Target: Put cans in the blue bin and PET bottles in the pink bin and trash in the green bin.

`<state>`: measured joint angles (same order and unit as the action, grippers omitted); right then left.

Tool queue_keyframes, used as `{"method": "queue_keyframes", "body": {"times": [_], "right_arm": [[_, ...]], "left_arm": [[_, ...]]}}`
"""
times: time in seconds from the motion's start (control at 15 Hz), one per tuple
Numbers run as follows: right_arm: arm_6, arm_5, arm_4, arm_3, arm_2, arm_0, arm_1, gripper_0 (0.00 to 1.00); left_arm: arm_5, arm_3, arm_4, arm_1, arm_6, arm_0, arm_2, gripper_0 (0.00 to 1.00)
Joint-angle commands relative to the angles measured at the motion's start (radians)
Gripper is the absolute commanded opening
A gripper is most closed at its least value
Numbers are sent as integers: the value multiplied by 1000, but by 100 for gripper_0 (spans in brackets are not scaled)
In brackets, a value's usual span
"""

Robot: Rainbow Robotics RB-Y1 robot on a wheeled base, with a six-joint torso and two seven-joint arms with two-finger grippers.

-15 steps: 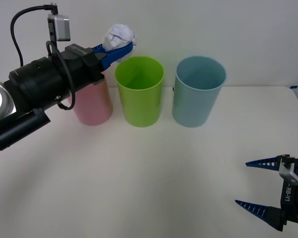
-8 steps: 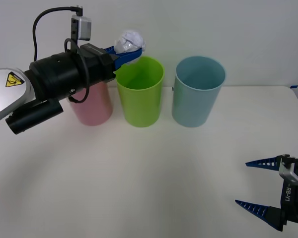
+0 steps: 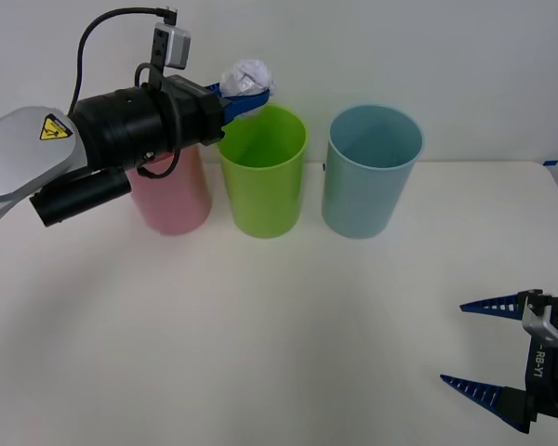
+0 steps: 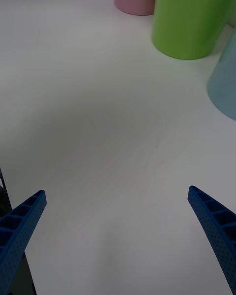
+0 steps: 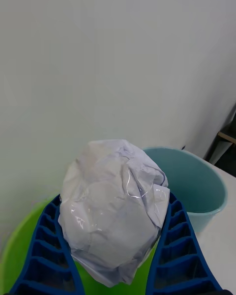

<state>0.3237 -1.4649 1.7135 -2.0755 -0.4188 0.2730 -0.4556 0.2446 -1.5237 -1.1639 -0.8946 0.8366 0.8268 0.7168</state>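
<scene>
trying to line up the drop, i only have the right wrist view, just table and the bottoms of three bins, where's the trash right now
Observer: The left gripper is shut on the trash, held above the back-left rim of the green bin.
Operator: is it centred over the opening
Observer: Not quite. In the front view the wad sits over the rim's left edge, on the side toward the pink bin.
Operator: how solid is the grip
Observer: In the left wrist view both blue fingers cup the wad's lower half; its top bulges above them.
Operator: anything inside the blue bin
Observer: The part of the blue bin interior visible from the front shows nothing inside.
</scene>
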Motion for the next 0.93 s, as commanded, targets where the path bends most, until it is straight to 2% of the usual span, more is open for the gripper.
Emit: {"method": "queue_keyframes", "body": {"times": [0.07, 0.27, 0.53, 0.93], "right_arm": [[0, 0, 0, 0, 0, 0, 0, 100], [0, 0, 0, 0, 0, 0, 0, 100], [0, 0, 0, 0, 0, 0, 0, 100], [0, 0, 0, 0, 0, 0, 0, 100]], "left_arm": [[-4, 60, 12, 0, 10, 52, 61, 0], [-8, 96, 58, -1, 27, 107, 155, 0], [-82, 122, 99, -3, 41, 181, 277, 0], [-100, 123, 105, -20, 35, 187, 296, 0]]}}
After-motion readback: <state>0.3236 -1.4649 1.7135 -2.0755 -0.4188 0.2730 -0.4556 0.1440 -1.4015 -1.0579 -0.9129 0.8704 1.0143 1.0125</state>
